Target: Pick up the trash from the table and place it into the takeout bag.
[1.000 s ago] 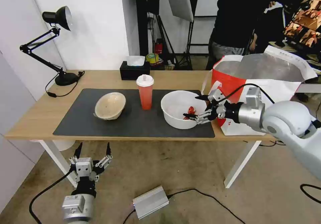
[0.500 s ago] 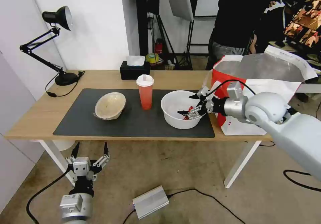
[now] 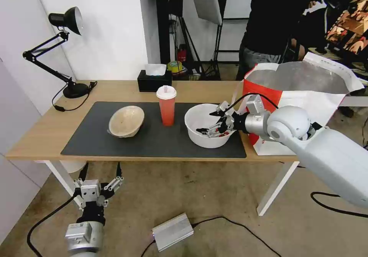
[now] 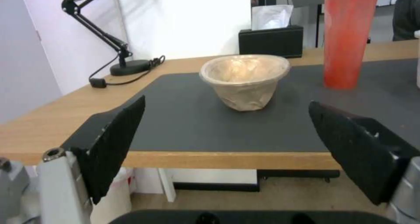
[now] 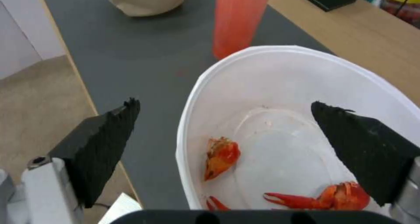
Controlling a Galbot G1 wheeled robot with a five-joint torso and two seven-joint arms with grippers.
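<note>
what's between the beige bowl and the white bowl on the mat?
The orange-red drink cup stands upright between the beige bowl and the white bowl, apart from both; head view.

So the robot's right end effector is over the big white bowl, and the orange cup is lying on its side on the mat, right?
Not quite. The orange cup is standing upright on the dark mat, lid on top, as the head view shows. The rest holds: the right end effector is open over the big white bowl.
</note>
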